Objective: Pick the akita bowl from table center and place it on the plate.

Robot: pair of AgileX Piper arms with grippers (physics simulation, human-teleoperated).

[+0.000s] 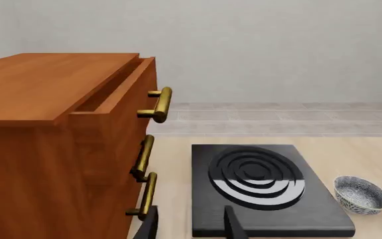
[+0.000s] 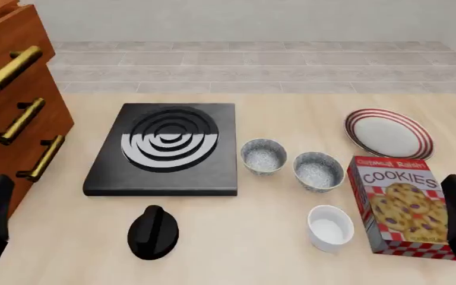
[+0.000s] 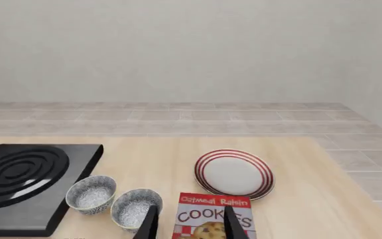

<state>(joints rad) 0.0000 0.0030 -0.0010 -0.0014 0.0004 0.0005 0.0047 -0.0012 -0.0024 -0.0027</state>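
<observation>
Akita bowl (image 2: 263, 155) at table centre, upright, just right of black stove plate (image 2: 164, 173) and apart from it. Second speckled bowl (image 2: 318, 171) just beside it, to the right and slightly nearer, also upright; contact between the two not determinable. Plate (image 2: 388, 132) at far right, lying flat, well apart from akita bowl. Cookie box (image 2: 402, 205) lying flat near side of plate, right of second bowl. White ramekin (image 2: 329, 227) near of second bowl, just left of cookie box. Black knob (image 2: 152, 231) near of stove plate. Wooden drawer cabinet (image 2: 14, 107) at left, top drawer partly pulled out. Left gripper (image 1: 191, 226) low at near left, beside cabinet, jaws spread apart, touching no object. Right gripper (image 3: 191, 224) low at near right, near side of cookie box, jaws likewise spread apart, well short of akita bowl.
</observation>
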